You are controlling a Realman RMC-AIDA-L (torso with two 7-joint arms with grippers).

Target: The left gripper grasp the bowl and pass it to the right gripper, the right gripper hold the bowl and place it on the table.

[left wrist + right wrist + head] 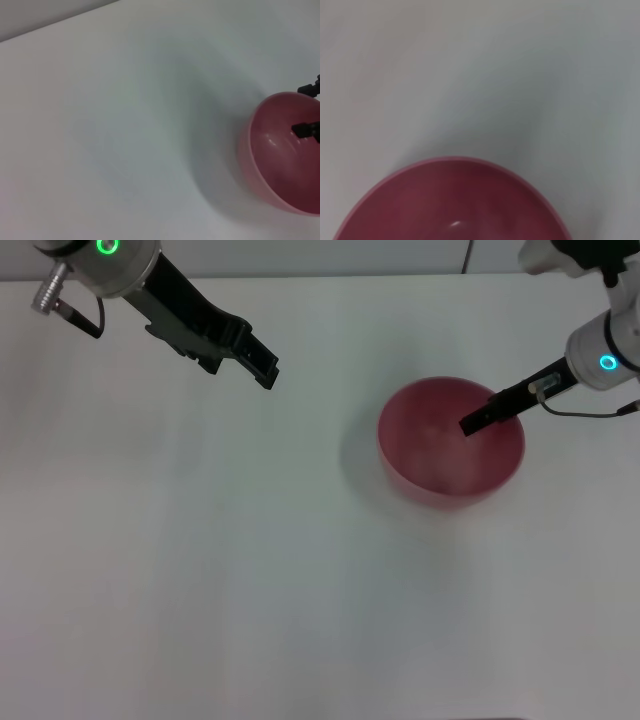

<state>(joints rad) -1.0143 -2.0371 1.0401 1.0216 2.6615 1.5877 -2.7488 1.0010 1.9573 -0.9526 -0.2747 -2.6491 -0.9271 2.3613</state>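
**Bowl at the right side of the table, right tool on its rim**

I see the bowl [450, 445] upright on the right part of the white table [250, 570], opening up. My right tool [478, 420] reaches in from the right, its black fingers straddling the right rim, one inside and one outside; it is opening, not pinched on the bowl wall. My left tool [262, 368] hovers well apart at the upper left, holding nothing; its fingers are spread.
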